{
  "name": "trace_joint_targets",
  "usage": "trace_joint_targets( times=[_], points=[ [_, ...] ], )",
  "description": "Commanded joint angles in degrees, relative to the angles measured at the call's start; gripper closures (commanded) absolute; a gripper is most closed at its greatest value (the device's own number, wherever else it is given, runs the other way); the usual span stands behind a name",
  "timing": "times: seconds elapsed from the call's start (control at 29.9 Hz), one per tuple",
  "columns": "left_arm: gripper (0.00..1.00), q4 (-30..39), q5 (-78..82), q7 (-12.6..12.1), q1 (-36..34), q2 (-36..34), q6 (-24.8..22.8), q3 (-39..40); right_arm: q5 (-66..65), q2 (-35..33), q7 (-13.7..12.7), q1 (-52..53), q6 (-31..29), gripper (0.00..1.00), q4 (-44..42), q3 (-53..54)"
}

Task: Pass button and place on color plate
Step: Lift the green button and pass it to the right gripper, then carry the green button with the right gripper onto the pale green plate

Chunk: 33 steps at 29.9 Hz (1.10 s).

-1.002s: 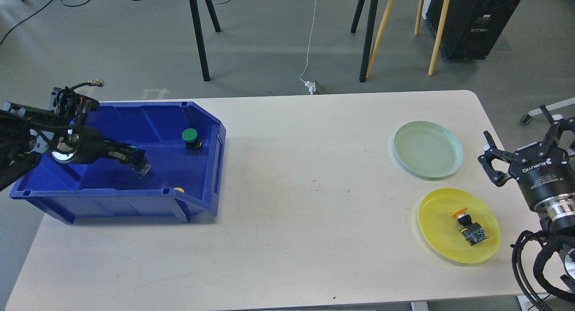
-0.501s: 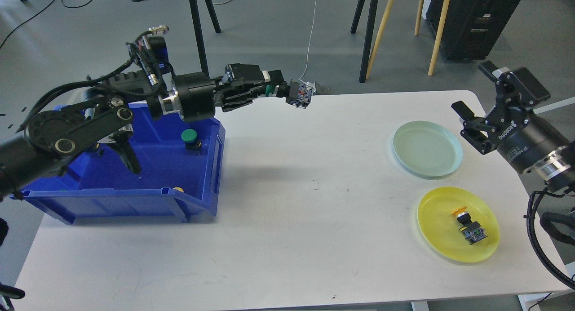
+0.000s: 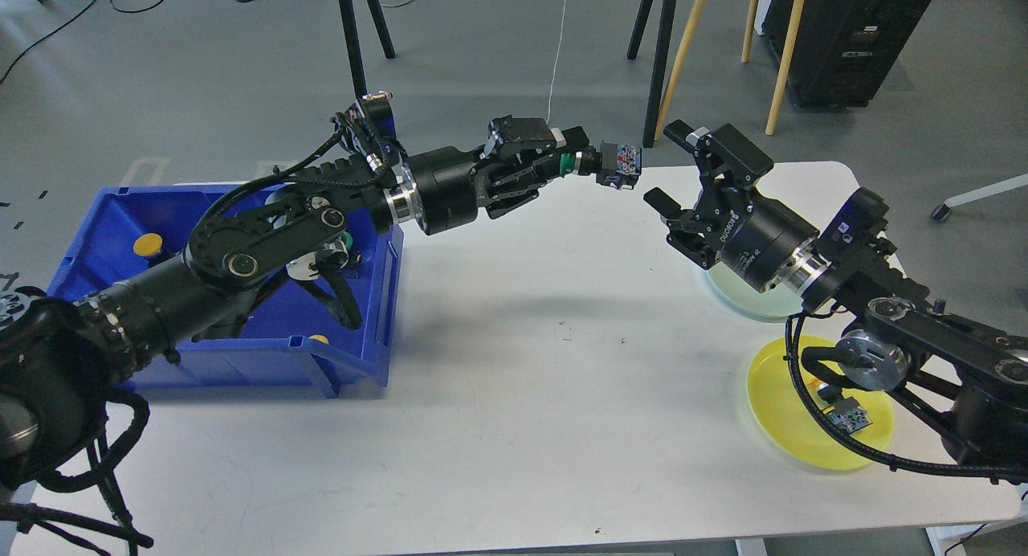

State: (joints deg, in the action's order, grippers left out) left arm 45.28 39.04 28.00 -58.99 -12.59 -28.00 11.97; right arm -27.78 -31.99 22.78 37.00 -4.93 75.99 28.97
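Left pincer (image 3: pixel 562 164) stretched out over the white bench (image 3: pixel 514 379), clamped on a green-capped button (image 3: pixel 617 166), held in the air with its grey terminal block pointing right. Right pincer (image 3: pixel 673 170) raised to meet it, fingers (image 3: pixel 662 202) spread wide, just beside the button but not touching. Blue bin (image 3: pixel 241 347) at the bench's left end, partly hidden behind the left arm; a yellow button (image 3: pixel 148 243) at its back left corner and a sliver of another yellow cap (image 3: pixel 320 339) at its front wall. Pale green plate (image 3: pixel 727 295) on the right side of the bench, mostly hidden by the right wrist. Yellow plate (image 3: pixel 803 447) nearer the front edge, carrying an orange-capped button (image 3: pixel 839 411) lying on its side, crossed by the right arm's black cable. Beyond the bench: grey floor, black tripod legs (image 3: pixel 353 58), wooden poles (image 3: pixel 683 58), a white cord (image 3: pixel 554 66) and a dark cabinet (image 3: pixel 851 34).
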Motion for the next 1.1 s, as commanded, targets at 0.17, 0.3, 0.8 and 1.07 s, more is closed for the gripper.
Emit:
trace_joint_targets(
  times=[0.17,0.3,0.8,1.07],
  points=[
    [0.93,-0.02,-0.10,0.00,0.10,0.02,0.00,-0.02,1.06,7.12,0.95,1.32,4.13,0.05,-1.81,-1.37],
    [0.93,-0.02,-0.10,0.00,0.19,0.02,0.00,-0.02,1.77,7.21,1.31,2.02,4.14,0.10,-1.28,-1.46],
    [0.93,-0.81,-0.10,0.00,0.19,0.20,0.00,-0.02,1.59,6.24,1.66,2.02,4.75,0.74,1.36,-3.83],
    [0.71,-0.64,-0.10,0.00,0.27,0.28,0.00,-0.02,1.59,6.59,2.98,1.93,11.16,0.99,1.89,-3.75]
  ],
)
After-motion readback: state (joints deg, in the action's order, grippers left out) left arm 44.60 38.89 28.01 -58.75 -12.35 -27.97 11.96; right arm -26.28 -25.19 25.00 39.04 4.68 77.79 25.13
